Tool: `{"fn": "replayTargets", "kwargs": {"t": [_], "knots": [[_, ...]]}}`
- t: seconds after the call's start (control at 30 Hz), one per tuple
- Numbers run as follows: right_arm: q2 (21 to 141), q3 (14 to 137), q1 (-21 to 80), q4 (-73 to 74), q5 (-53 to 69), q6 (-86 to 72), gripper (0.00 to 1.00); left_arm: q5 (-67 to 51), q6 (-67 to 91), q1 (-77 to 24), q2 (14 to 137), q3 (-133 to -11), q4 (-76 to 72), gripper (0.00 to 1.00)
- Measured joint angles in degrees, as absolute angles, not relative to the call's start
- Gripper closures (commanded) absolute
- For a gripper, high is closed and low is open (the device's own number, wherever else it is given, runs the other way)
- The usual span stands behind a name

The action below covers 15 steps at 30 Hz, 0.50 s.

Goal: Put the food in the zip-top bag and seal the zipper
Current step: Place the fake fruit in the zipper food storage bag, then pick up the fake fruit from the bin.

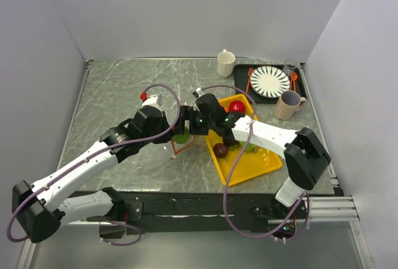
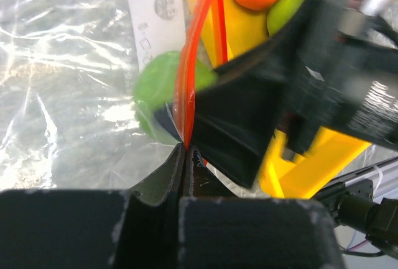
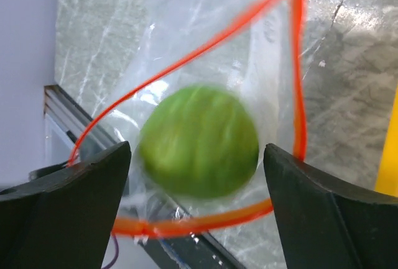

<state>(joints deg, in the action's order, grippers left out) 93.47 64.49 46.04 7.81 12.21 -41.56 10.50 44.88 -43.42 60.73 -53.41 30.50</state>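
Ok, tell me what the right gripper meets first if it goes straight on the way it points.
The green toy fruit, straight ahead between its open jaws, framed by the open zipper loop of the zip-top bag; distance unclear.

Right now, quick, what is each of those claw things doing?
Left gripper: jaws shut on the zipper of the zip-top bag.
Right gripper: jaws open, a blurred green fruit between them, seemingly not gripped.

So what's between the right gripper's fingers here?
A blurred green fruit, ringed by the open zipper loop; the right wrist view shows it.
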Motion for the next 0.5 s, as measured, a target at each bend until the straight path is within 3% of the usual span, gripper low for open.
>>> {"fn": "replayTargets", "kwargs": {"t": [0.5], "knots": [[73.73,64.05,46.41,16.08,1.19,-38.02,0.00,14.96,46.22,-43.44,59.77,-54.48,31.16,0.99]]}}
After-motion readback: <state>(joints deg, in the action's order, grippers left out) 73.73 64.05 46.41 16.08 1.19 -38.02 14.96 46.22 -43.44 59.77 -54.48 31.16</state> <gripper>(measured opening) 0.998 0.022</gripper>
